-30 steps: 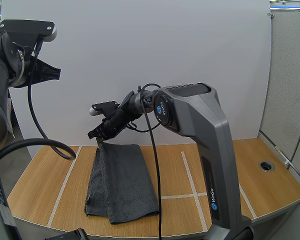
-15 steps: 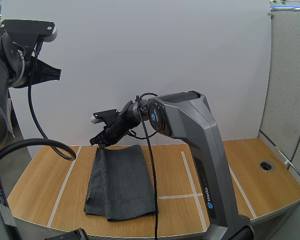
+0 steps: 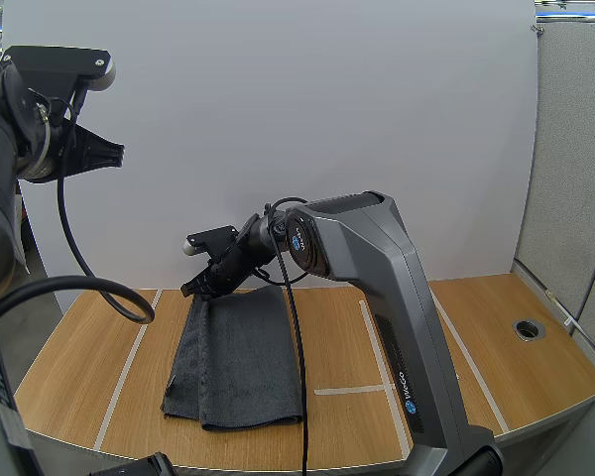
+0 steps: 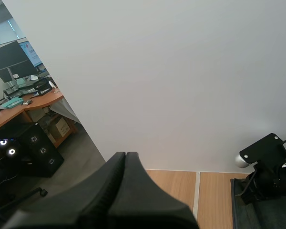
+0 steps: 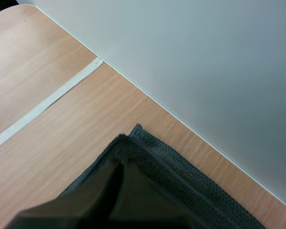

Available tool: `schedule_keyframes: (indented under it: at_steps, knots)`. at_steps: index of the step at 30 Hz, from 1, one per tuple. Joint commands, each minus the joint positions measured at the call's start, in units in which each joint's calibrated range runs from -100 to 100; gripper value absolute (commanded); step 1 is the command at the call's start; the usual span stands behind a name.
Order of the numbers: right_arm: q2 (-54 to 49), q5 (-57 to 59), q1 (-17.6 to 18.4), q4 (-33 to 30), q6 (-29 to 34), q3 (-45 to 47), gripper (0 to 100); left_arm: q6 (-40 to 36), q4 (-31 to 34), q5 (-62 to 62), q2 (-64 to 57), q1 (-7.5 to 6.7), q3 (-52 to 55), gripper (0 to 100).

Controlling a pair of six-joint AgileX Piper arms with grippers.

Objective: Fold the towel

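— So, where's the towel?
— The high view shows it all, on the table. In the wrist view my right gripper pinches its far corner.
— Left?
— My left gripper is raised, fingers together, empty.

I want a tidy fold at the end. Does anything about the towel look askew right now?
Yes. At the near left corner of the towel an under layer pokes out past the top layer, so the folded edges do not line up there. The right gripper is pinching its far left corner. Nothing looks torn or spilled.
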Motion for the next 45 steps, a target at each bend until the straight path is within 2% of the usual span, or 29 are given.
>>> schedule_keyframes:
  at_steps: [1, 4, 5, 11, 16, 21, 22, 24, 25, 26, 29, 30, 37, 39, 45]
  knots:
    - [-1.3, -0.8, 0.0, 0.6, 0.2, -0.3, 45, -0.4, -0.6, -0.3, -0.2, 0.14, -0.5, 0]
    - [-2.6, 1.1, 0.0, 0.8, 0.2, -0.3, 93, -0.4, -0.6, -0.3, -0.2, 0.14, -0.5, 0]
    - [-3.5, 2.0, 0.0, 0.8, 0.2, -0.3, 100, -0.4, -0.5, -0.3, -0.2, 0.14, -0.5, 0]
    - [-8.4, 8.1, 0.0, 0.7, 1.2, -0.3, 100, -0.4, -0.3, -0.3, -0.2, 0.14, -0.5, 0]
    - [-13.2, 16.0, 0.0, -0.8, 2.2, -0.3, 100, -0.4, 3.8, -0.3, -0.2, 0.14, -0.5, 0]
    - [-19.1, 32.3, 0.0, -9.9, 6.4, 0.9, 100, 1.2, 8.0, -0.3, -0.2, 0.14, -0.5, 0]
    - [-20.7, 34.8, 0.0, -10.5, 6.4, 2.6, 90, 2.7, 8.1, -0.3, -0.2, 0.14, -0.5, 0]
    - [-22.8, 37.0, 0.0, -10.9, 6.3, 4.8, 78, 4.5, 8.1, -0.3, -0.2, 0.14, -0.5, 0]
    - [-25.4, 38.0, 0.0, -11.4, 6.2, 7.3, 62, 5.3, 8.1, -0.3, -0.2, 0.14, -0.5, 0]
    - [-26.9, 38.6, 0.0, -11.6, 6.2, 8.9, 54, 5.8, 8.1, -0.3, -0.2, 0.14, -0.5, 0]
    - [-32.8, 41.1, 0.0, -13.7, 5.7, 15.1, 20, 6.2, 8.0, -0.1, 0.0, 0.14, -0.5, 0]
    - [-35.4, 41.5, 0.0, -15.0, 5.7, 17.4, 0, 6.4, 7.8, 0.3, 0.0, 0.14, -0.5, 0]
    - [-45.1, 41.5, 0.0, -20.9, 6.1, 27.9, 0, 11.8, 4.3, 4.0, 0.0, 0.14, 1.0, 0]
    - [-49.1, 41.5, 0.0, -23.1, 6.2, 33.3, 0, 13.2, 3.5, 5.6, 0.0, 0.14, 2.2, 0]
    - [-56.4, 41.5, 0.0, -23.5, 6.2, 45.3, 0, 17.7, -0.3, 7.0, 0.0, 0.14, 8.3, 0]
